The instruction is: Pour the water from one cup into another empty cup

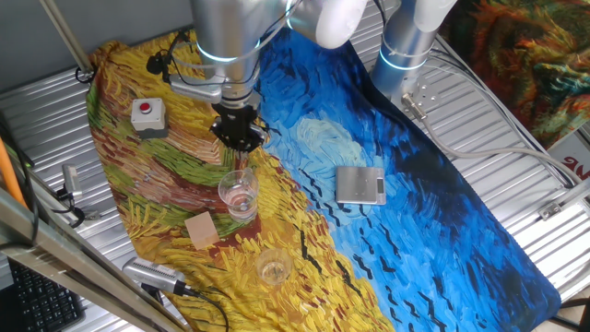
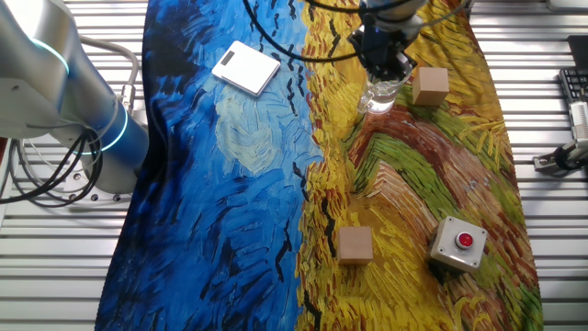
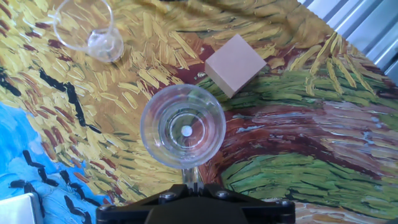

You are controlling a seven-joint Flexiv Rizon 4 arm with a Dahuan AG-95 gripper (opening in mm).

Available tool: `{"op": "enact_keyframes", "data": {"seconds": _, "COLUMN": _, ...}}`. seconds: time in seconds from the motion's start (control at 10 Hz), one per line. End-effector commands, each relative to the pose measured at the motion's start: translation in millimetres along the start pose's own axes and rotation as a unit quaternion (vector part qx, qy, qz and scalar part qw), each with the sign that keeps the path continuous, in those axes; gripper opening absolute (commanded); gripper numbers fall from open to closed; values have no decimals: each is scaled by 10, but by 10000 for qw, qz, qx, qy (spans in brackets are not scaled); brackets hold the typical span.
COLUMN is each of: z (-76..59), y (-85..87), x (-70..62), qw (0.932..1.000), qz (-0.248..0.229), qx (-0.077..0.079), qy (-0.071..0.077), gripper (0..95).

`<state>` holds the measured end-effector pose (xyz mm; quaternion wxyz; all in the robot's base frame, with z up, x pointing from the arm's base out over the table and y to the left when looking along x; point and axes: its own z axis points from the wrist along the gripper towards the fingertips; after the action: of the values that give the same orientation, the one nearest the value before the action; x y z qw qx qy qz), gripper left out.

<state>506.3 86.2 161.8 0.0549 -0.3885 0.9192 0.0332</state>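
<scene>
Tumbler [image 3: 182, 126] standing upright directly beneath my gripper [image 1: 240, 138]; I am hovering above it, jaw state unclear. Next, I judge, still hovering here; small cup [image 1: 274, 266] waits nearer.

In the hand view, the shorter cup [image 3: 84, 28] at upper left is cut by the top edge; the jaws' fingertips are out of sight.

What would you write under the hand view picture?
Looking straight down into the tall clear cup, with the wooden block and small cup nearby.
</scene>
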Motion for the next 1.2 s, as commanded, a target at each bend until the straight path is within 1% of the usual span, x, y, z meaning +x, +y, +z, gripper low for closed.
{"op": "enact_keyframes", "data": {"seconds": 0.1, "z": 23, "y": -26, "x": -1, "qw": 10000, "qz": -15, "qx": 0, "qy": -22, "gripper": 0}}
{"op": "enact_keyframes", "data": {"seconds": 0.3, "z": 111, "y": -47, "x": 36, "qw": 9999, "qz": -48, "qx": -22, "qy": -121, "gripper": 0}}
{"op": "enact_keyframes", "data": {"seconds": 0.6, "z": 190, "y": -34, "x": -1, "qw": 9999, "qz": -86, "qx": -13, "qy": -131, "gripper": 0}}
{"op": "enact_keyframes", "data": {"seconds": 0.8, "z": 226, "y": -8, "x": 33, "qw": 9998, "qz": -154, "qx": -14, "qy": -145, "gripper": 0}}
{"op": "enact_keyframes", "data": {"seconds": 0.9, "z": 233, "y": -8, "x": 29, "qw": 9996, "qz": -250, "qx": -3, "qy": -119, "gripper": 0}}
{"op": "enact_keyframes", "data": {"seconds": 1.0, "z": 242, "y": -9, "x": 21, "qw": 9992, "qz": -370, "qx": 3, "qy": -131, "gripper": 380}}
{"op": "enact_keyframes", "data": {"seconds": 1.2, "z": 247, "y": -11, "x": 16, "qw": 9989, "qz": -437, "qx": -1, "qy": -158, "gripper": 380}}
